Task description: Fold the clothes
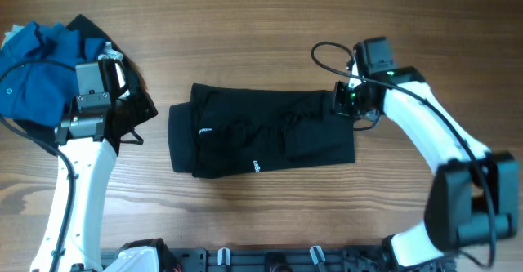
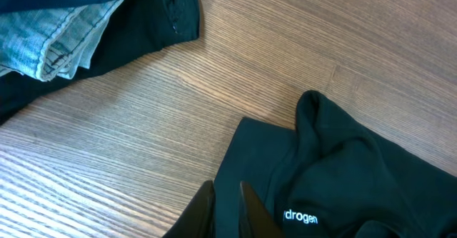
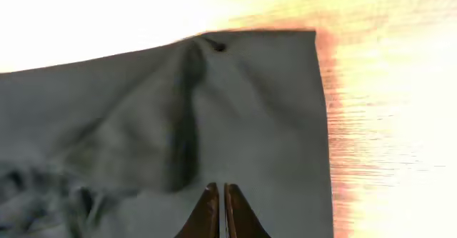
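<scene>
Black clothes [image 1: 261,141] lie folded at frame centre on the wooden table [image 1: 270,27]. Right gripper [image 1: 340,100], fingers together at their upper-right corner and perhaps pinching fabric, could drag the fold open if it pulls. Left gripper [image 1: 114,69], nearly closed, sits upper left by blue garments [image 1: 33,68] — no containers in view.

Overhead evenly lit; R wrist view blown out, blurry.

White "drogen" on black garment [image 2: 343,181].
</scene>
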Controlling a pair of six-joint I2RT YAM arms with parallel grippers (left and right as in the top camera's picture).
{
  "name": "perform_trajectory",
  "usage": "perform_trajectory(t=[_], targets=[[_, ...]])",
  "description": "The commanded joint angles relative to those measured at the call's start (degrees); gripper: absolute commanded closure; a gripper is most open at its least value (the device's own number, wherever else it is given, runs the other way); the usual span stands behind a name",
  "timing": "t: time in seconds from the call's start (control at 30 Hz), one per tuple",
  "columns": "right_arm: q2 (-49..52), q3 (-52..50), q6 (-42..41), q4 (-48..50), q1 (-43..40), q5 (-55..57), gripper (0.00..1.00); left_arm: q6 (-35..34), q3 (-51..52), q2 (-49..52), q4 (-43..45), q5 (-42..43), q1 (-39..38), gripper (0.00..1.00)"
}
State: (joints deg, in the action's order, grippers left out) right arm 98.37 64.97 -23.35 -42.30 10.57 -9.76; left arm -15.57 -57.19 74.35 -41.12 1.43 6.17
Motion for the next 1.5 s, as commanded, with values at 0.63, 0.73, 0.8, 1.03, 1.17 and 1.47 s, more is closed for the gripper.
perform_trajectory(t=[0.63, 0.73, 0.8, 1.03, 1.17, 1.47], targets=[[1.57, 1.66, 13.2, 3.52, 1.68, -15.74, 0.96, 0.52, -0.96, -0.42, 0.55, 0.48, 0.44, 0.82], [3.39, -1.97, 13.2, -0.63, 4.5, -11.85, 0.96, 0.52, -0.96, -0.42, 0.55, 0.5, 0.44, 0.83], [4.81, -5.95, 10.64, 0.92, 6.43, -11.82, 0.96, 0.52, -0.96, -0.42, 0.48, 0.5, 0.44, 0.83], [6.12, -12.02, 5.84, 5.11, 6.73, -7.04, 0.96, 0.52, -0.96, -0.42, -1.01, 1.03, 0.44, 0.57], [-3.43, -9.42, 13.27, 2.6, 4.22, -10.91, 0.96, 0.55, -0.94, -0.33, -2.08, 6.67, 0.44, 0.41], [-10.34, -9.88, 4.24, 5.55, 3.65, -8.48, 0.91, 8.41, -0.9, 13.94, -1.16, 14.88, -2.93, 0.26]])
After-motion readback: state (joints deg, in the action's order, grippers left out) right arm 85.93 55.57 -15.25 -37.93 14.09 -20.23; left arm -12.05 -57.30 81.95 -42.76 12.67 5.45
